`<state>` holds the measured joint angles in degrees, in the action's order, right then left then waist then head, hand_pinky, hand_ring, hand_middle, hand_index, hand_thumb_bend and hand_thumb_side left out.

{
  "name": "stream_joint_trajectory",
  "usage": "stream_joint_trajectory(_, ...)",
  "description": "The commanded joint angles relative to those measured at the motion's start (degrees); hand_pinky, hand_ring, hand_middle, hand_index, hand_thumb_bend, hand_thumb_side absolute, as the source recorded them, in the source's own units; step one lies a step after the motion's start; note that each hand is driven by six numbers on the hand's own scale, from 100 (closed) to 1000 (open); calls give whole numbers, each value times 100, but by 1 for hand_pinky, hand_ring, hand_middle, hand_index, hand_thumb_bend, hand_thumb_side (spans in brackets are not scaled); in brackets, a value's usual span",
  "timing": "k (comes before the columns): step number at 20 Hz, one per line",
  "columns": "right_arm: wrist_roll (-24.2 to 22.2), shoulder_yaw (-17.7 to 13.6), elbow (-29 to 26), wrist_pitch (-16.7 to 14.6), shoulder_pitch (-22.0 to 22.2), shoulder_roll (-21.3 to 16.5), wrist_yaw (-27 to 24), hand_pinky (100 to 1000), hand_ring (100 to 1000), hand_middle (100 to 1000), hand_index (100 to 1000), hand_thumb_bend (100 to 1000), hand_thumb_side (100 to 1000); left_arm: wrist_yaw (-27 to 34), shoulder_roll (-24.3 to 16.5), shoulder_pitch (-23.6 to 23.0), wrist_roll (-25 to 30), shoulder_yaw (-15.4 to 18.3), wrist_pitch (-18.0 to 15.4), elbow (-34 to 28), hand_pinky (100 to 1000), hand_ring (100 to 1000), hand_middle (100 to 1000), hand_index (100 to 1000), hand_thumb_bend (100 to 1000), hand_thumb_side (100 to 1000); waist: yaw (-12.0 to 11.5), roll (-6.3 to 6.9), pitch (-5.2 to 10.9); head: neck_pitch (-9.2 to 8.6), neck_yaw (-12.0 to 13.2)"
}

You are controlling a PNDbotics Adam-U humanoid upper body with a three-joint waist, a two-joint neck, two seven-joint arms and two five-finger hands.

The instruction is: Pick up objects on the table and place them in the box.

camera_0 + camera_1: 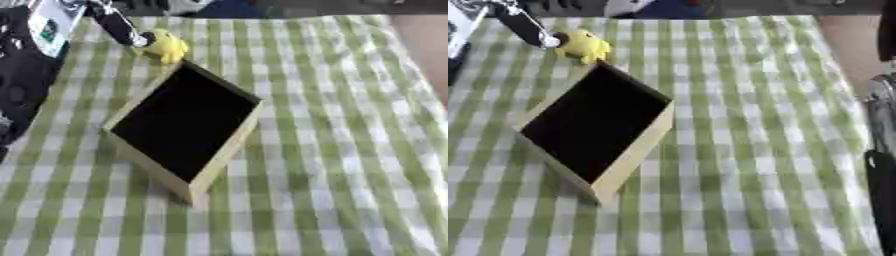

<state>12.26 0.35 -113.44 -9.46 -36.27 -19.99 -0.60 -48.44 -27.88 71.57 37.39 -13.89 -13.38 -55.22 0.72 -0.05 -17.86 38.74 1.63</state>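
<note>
Where the table (350, 190) lies nearest the camera, only its green-and-white checked cloth shows, bare across the front and right. Further in, left of centre, sits the box (223, 157): shallow, pale tan walls, dark interior, turned diagonally so one corner points toward the viewer. Nothing can be made out inside against the dark floor.

Just beyond the box's far corner, a small yellow object (166, 47) rests on the cloth, rounded and lumpy, shape otherwise unclear. It lies close to the box's far corner, outside the walls; whether it touches the rim cannot be told.

At the object's left side, a dark finger of the left hand (118, 26) slants down from the upper left, its pale tip held above the yellow object, short of it. The hand is not touching it yet, but how far its fingers are spread cannot be told.

Along the right edge of the right eye view, dark and silver parts of the right arm (881, 165) show; part of the right hand is in sight too, a finger pointing up.
</note>
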Motion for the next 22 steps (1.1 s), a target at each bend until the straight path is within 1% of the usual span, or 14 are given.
stream_joint_trajectory(1, 7, -35, -115, -4, -84, -72, -28, 745, 757, 682, 832, 100, 1000, -6, -176, 93, -8, 23, -27, -48, 713, 826, 809, 855, 247, 100, -8, 5, 122, -38, -6)
stream_joint_trajectory(8, 0, -31, -115, 0, -86, -76, -29, 745, 757, 682, 832, 100, 1000, -29, -161, 87, 3, 18, -47, -36, 713, 825, 807, 853, 231, 100, -18, 6, 122, -39, 3)
stream_joint_trajectory(10, -3, -28, -115, -1, -87, -81, -31, 745, 757, 682, 832, 100, 1000, -57, -158, 75, 8, 13, -46, -25, 713, 826, 809, 858, 241, 100, -18, 9, 118, -37, 8)
stream_joint_trajectory(12, -7, -26, -115, 0, -84, -84, -32, 744, 756, 681, 832, 100, 1000, -101, -145, 67, -15, 21, -32, -10, 713, 830, 816, 870, 275, 100, -13, 11, 108, -48, 13)
stream_joint_trajectory(14, -10, -25, -115, -2, -85, -88, -35, 744, 756, 681, 832, 100, 1000, -189, -136, 63, -93, 32, -11, -6, 719, 838, 828, 883, 328, 100, -4, 15, 89, -71, 23)
stream_joint_trajectory(15, -12, -24, -115, -3, -87, -93, -37, 744, 756, 680, 832, 100, 1000, -251, -134, 64, -149, 40, 4, -3, 729, 847, 838, 895, 376, 100, -1, 17, 76, -79, 31)
stream_joint_trajectory(16, -15, -22, -115, -3, -89, -100, -39, 744, 756, 680, 832, 100, 1000, -326, -136, 67, -217, 49, 23, -3, 730, 849, 838, 899, 395, 100, 2, 20, 61, -89, 41)
stream_joint_trajectory(17, -18, -22, -115, -3, -91, -106, -41, 744, 756, 680, 832, 100, 1000, -395, -133, 68, -282, 55, 34, 1, 730, 849, 838, 899, 395, 100, 4, 21, 52, -96, 48)
stream_joint_trajectory(18, -19, -22, -115, -3, -92, -113, -43, 743, 755, 679, 832, 100, 1000, -481, -142, 74, -365, 67, 55, -5, 740, 857, 839, 900, 431, 100, 6, 26, 36, -111, 58)
stream_joint_trajectory(22, -22, -25, -115, 8, -92, -146, -48, 742, 754, 678, 832, 100, 1000, -807, -146, 61, -754, 108, 104, -12, 736, 854, 831, 897, 454, 100, 12, 44, -37, -166, 77)
